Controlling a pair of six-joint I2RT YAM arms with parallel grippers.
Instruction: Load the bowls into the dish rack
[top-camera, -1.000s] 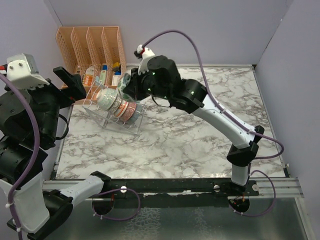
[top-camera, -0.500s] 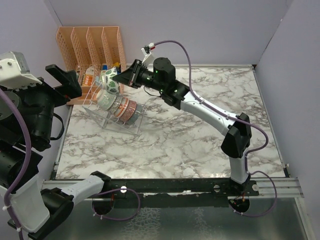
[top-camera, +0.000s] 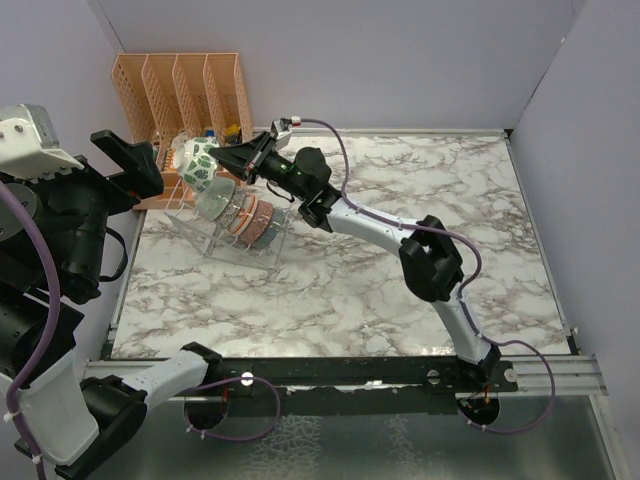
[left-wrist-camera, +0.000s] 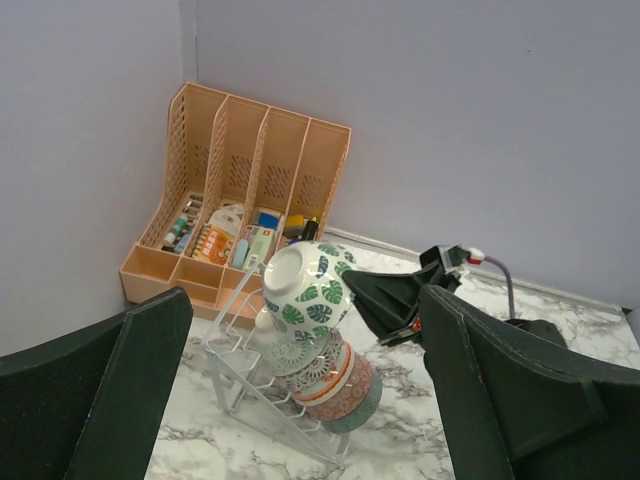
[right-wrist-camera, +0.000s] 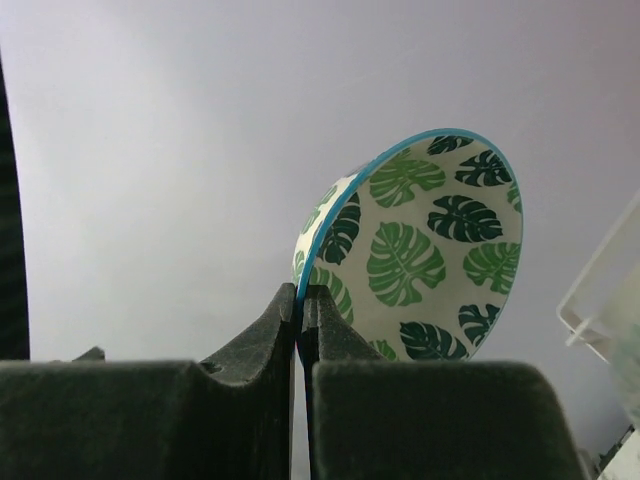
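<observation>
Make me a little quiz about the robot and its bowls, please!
1. True or false: the right gripper pinches the leaf bowl by its rim.
2. Pick one. What is painted inside the leaf bowl? A) green leaves B) red stripes C) blue dots
3. Fill the gap: the clear dish rack stands beside a slotted organizer coloured ____.

Key: 1 true. 2 A. 3 orange.
</observation>
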